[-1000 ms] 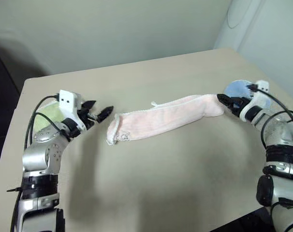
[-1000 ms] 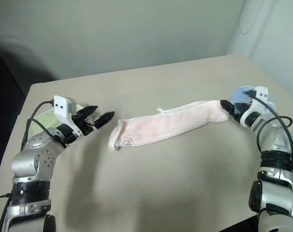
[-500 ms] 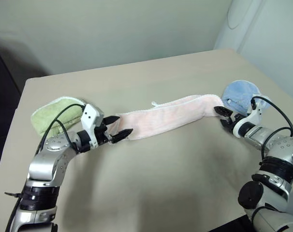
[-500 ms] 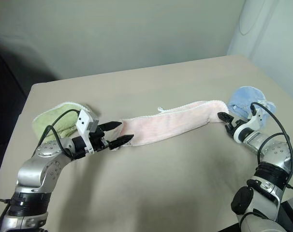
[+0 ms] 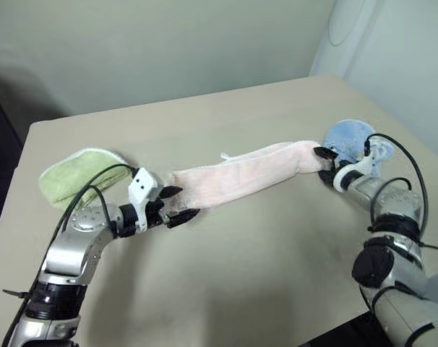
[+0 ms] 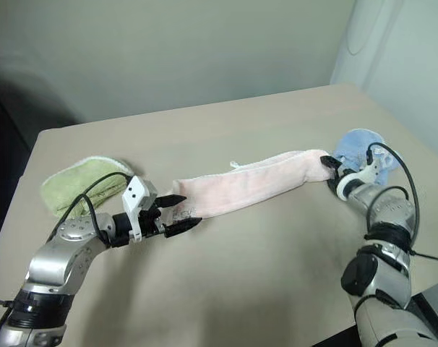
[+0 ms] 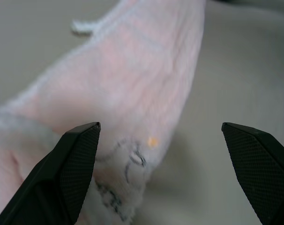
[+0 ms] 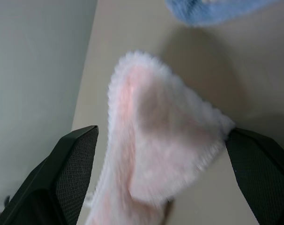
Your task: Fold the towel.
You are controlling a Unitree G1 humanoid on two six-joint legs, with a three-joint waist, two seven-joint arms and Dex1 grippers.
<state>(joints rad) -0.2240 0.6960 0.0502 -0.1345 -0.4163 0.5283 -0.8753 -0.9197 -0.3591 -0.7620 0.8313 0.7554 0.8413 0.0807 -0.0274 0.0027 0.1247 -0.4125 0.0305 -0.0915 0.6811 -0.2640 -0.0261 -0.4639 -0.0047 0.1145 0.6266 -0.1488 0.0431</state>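
Step in hand, as I read it: both claws lined up on the two ends of the towel, nothing gripped yet; the towel lies as a long narrow band across the desk, already doubled lengthwise by the look of it; left claw spread wide, low over the desk, the towel's near end with the dark squiggle and a small coloured dot between its fingers in the wrist view, one finger over the cloth, the other out over bare desk; whether it touches the pile I cannot tell; light green cloth lies behind and to the outer side of the left claw, apart from the towel, not in the way; right claw spread too, the towel's far rounded end poking up between its fingers, not pinched; small light blue cloth sits just beyond the right claw, close to that end, the one thing that could get caught in the grip; next move, my guess: close the right claw on its end, lift a little, carry one end over onto the other, keeping the edges matched and the blue cloth out of the pinch.
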